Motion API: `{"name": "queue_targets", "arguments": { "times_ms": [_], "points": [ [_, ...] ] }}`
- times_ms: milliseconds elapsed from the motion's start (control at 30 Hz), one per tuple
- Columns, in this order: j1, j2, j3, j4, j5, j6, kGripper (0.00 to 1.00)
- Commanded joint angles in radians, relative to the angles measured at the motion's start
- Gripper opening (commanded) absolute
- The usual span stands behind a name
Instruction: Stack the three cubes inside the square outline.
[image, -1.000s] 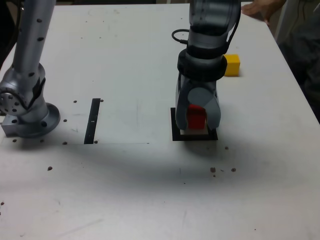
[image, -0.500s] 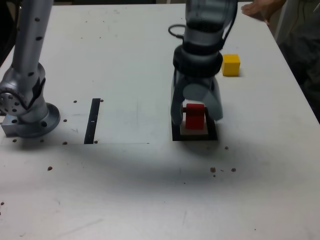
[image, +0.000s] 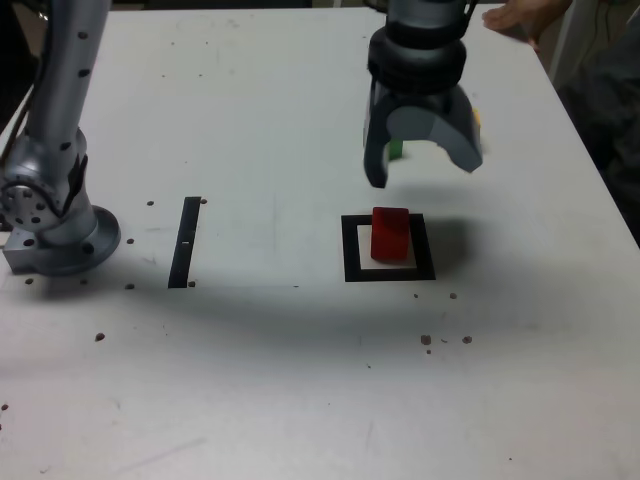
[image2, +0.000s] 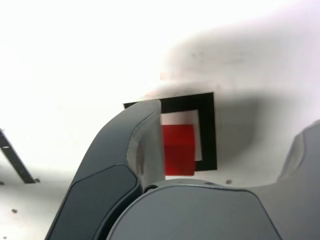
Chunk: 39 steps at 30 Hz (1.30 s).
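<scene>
Writing: no brand, label or lettering can be read on any object in either view.
Red cube: a small solid red block (image: 390, 234) stands on the white centre of the thick black square outline (image: 349, 250), its lower edge just short of the near inner border. It is slightly turned against the frame's sides; as a cube it shows no long axis.
Square outline: it lies flat on the white tabletop (image: 250, 380), right of centre in the exterior view, and the wrist view shows it (image2: 207, 130) with the red block (image2: 178, 149) inside.
Gripper: the grey two-fingered gripper (image: 423, 170) hangs above the table, just beyond the far edge of the outline, fingers pointing down and spread wide — holding nothing.
Cube versus jaws: the red block sits below and nearer than the fingertips, clear of both; in the wrist view one grey finger (image2: 135, 145) overlaps the block's edge, the other finger at the picture's border.
Green cube: only a sliver of a green block (image: 396, 149) shows between the fingers, on the table behind them.
Yellow cube: a thin yellow edge (image: 476, 120) peeks past the finger on the exterior view's right — the rest is hidden.
Black strip: a straight black strip (image: 186, 241) lies left of the outline, well apart from it.
Arm base: the silver base (image: 55, 225) stands at the exterior view's left edge.
Person: a hand (image: 520, 18) rests at the far right corner of the table.
</scene>
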Motion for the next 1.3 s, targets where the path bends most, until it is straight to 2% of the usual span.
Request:
{"name": "queue_targets", "arguments": {
  "times_ms": [0, 500, 867, 1067, 1267],
  "points": [
    [0.025, 0.028, -0.048, 0.0, 0.005, 0.037, 0.95],
    [0.148, 0.147, -0.216, -0.002, 0.036, 0.116, 0.93],
    [0.227, 0.228, -0.318, 0.012, 0.039, 0.155, 0.93],
    [0.256, 0.273, -0.363, 0.028, 0.029, 0.176, 0.93],
    [0.269, 0.318, -0.411, 0.042, -0.002, 0.2, 0.93]
  ]
}}
